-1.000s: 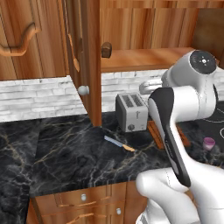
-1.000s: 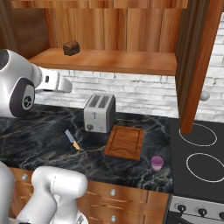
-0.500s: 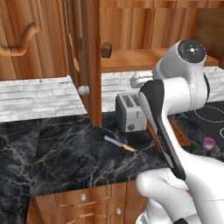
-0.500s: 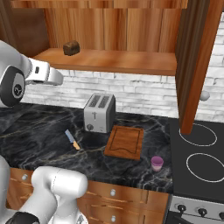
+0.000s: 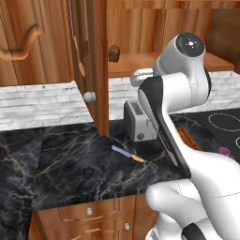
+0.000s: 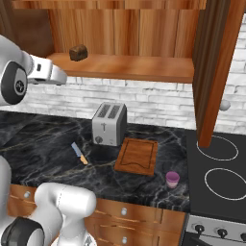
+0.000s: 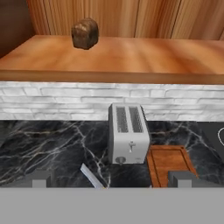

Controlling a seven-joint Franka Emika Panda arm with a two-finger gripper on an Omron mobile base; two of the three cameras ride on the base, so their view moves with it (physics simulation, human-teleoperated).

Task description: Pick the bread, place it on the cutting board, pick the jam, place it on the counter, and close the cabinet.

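Note:
The bread [image 7: 85, 33] is a small dark brown chunk standing at the left of the open cabinet's shelf [image 6: 125, 67], also seen as the bread [image 6: 78, 52] and the bread [image 5: 114, 53]. My gripper [image 7: 111, 179] is open with nothing between its fingertips, held in front of the shelf edge and below the bread. On the counter [image 6: 43, 144], the cutting board [image 6: 138, 156] lies just right of the toaster. The jam [image 6: 172, 179] stands on the counter past the board's front right corner. The cabinet door [image 6: 216, 62] hangs open.
A silver toaster [image 6: 109, 124] stands by the brick back wall under the shelf. A knife [image 6: 79, 153] lies on the counter to its front left. A black stove [image 6: 216, 163] borders the counter on the right. The other cabinet door [image 5: 91, 56] juts out, with a round knob.
The arm has swung up and to the left, lifting the hand toward the shelf edge. The gripper stayed open, and the bread, board and jam have not moved.

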